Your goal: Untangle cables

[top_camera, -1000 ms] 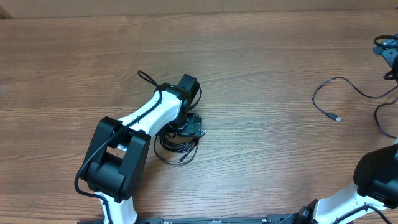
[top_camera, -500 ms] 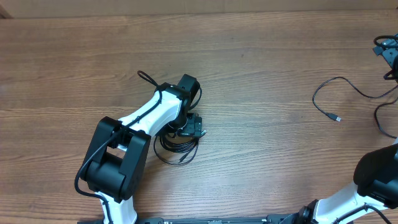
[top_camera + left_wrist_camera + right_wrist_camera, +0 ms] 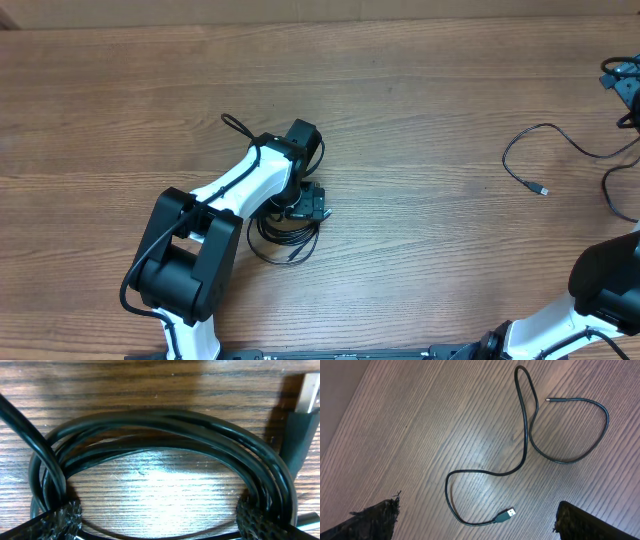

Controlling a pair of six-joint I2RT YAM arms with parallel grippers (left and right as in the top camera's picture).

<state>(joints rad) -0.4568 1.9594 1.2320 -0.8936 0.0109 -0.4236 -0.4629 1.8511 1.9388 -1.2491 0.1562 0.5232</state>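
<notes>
A coiled bundle of black cables lies on the wooden table, partly under my left arm. In the left wrist view the coil fills the frame, with a USB plug at the upper right. My left gripper is open, low over the coil, and its fingers sit at the coil's two ends. A separate loose cable lies spread in open loops, its USB plug on the table; my open right gripper hangs above it. This cable lies at the right in the overhead view.
The same loose cable runs off the right edge. A black part with blue bits sits at the far right edge. The right arm's base is at the bottom right.
</notes>
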